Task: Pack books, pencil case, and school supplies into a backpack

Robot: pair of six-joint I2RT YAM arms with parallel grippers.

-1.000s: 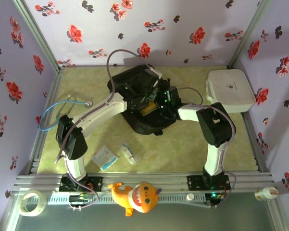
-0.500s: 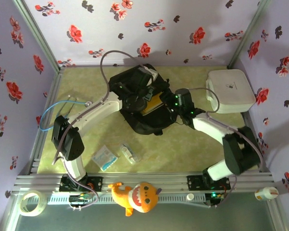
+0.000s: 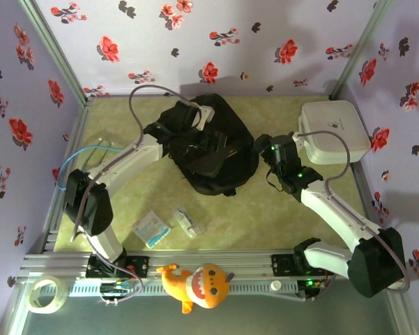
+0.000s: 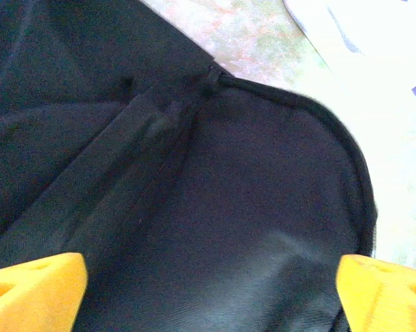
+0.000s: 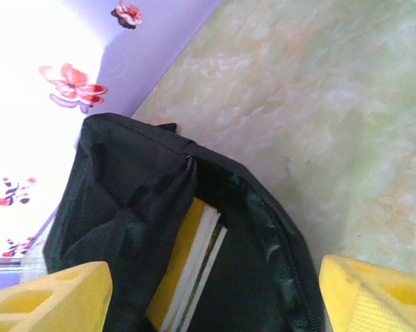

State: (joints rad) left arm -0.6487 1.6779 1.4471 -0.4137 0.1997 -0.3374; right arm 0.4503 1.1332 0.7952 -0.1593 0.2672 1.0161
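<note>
The black backpack (image 3: 219, 164) lies at the middle of the table. My left gripper (image 3: 208, 143) hovers over its top; in the left wrist view its fingers (image 4: 34, 290) stand wide apart, so this gripper (image 4: 211, 297) is open above black backpack fabric (image 4: 214, 207), holding nothing. My right gripper (image 3: 263, 148) is open just right of the backpack. In the right wrist view that gripper (image 5: 214, 297) faces the backpack's mouth (image 5: 263, 228), where the books (image 5: 187, 270) show a yellow cover and white page edges inside. The clear pencil case (image 3: 187, 222) lies on the table in front.
A flat pale blue-white packet (image 3: 152, 228) lies left of the pencil case. A white rounded-square box (image 3: 332, 131) stands at the back right, close to my right arm. A blue cable (image 3: 70, 167) loops at the left edge. A plush toy (image 3: 199, 283) sits on the front rail.
My left gripper has opened and let go of the backpack, whose flap has dropped over the yellow book. My right gripper has opened and drawn back to the right, out of the backpack.
</note>
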